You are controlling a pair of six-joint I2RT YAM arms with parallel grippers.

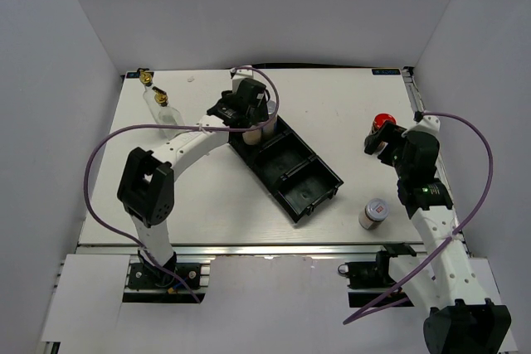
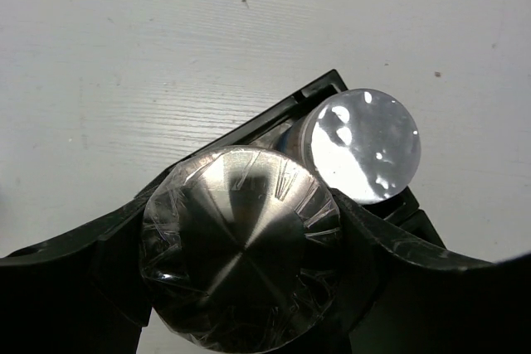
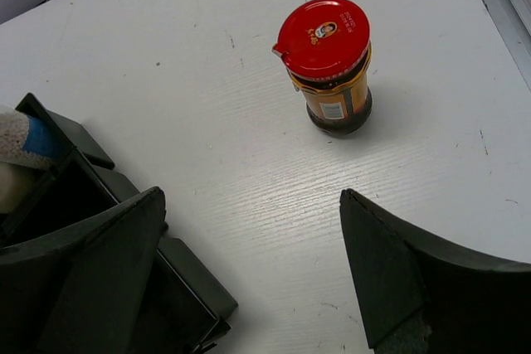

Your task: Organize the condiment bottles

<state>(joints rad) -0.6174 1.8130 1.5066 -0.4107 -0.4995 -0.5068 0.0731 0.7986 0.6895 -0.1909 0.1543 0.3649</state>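
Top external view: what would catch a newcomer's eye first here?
The long black tray lies diagonally mid-table, and the left gripper grips a silver-capped shaker at its far end, beside a second shaker standing inside. At the right, the open right gripper faces an upright red-capped jar.

I see a long black tray with three compartments. It lies diagonally on the white bench, near the middle, its far end pointing to the left and its near end to the right. Pale walls stand at the left, far and right sides of the bench. A metal rail runs along its near edge.
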